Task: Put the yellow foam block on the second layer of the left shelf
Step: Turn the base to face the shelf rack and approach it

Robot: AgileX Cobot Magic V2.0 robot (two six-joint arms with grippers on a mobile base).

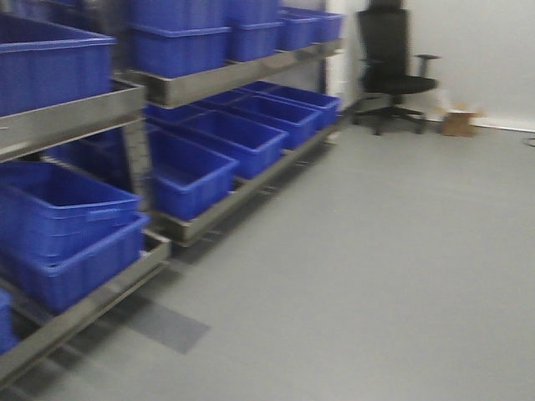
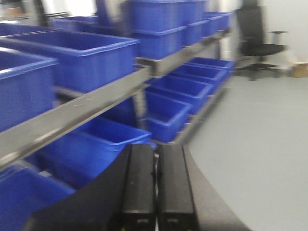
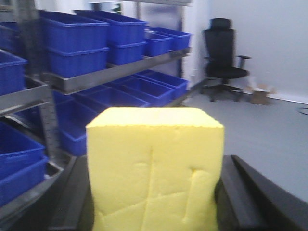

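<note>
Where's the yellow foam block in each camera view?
Exterior front-facing: not in it.
Left wrist: not in it.
Right wrist: yellow foam block fills the bottom centre, clamped by the right gripper.
Shared landmark: black office chair, upper right in all three views, beyond the shelves.

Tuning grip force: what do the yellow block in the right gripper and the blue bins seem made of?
The yellow block: likely matte foam, dull face with pressed-in creases, held in the right gripper. The blue bins: probably moulded plastic, slight sheen; blur leaves it open.
</note>
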